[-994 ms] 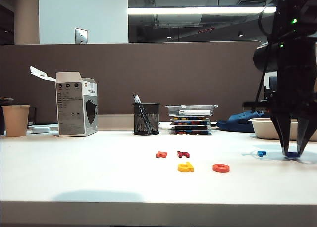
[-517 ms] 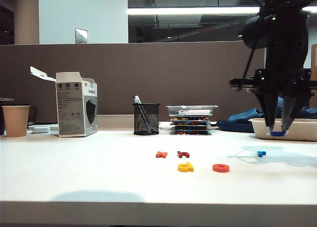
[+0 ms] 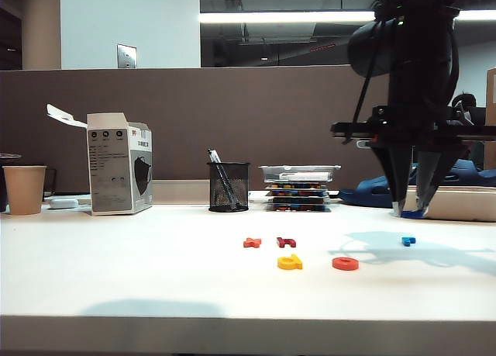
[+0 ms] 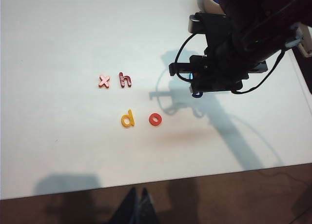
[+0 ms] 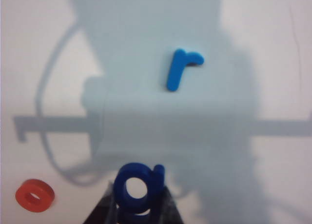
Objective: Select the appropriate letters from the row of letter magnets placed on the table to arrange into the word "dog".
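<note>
My right gripper (image 3: 409,210) hung above the table (image 3: 155,278), off its surface, its jaws pointing down and closed to a narrow gap on the dark blue "g" (image 5: 138,185) — the letter sat pinched between the two fingertips (image 5: 106,209), clear of the white top. In the exterior view I could see only a sliver of blue at the tips; my wrist view showed the whole letter upright in the grip.

Below and just beyond it lay the small light blue letter (image 5: 180,69), flat on the table inside my arm's shadow. The orange-red "o" (image 3: 346,263) lay flat nearer the front edge, to the left of my gripper in the exterior view, and the yellow "d" (image 3: 290,262) lay just beside it, the two apart but in one line. Behind them sat the dark red "h" (image 3: 287,242) and the orange cross-shaped letter (image 3: 253,242), side by side.

My left gripper (image 4: 140,209) showed only as dark fingertips at the edge of its wrist view, over the front edge of the table, well apart from the letters — I could not tell how far it stood open, and nothing was visibly in it
</note>
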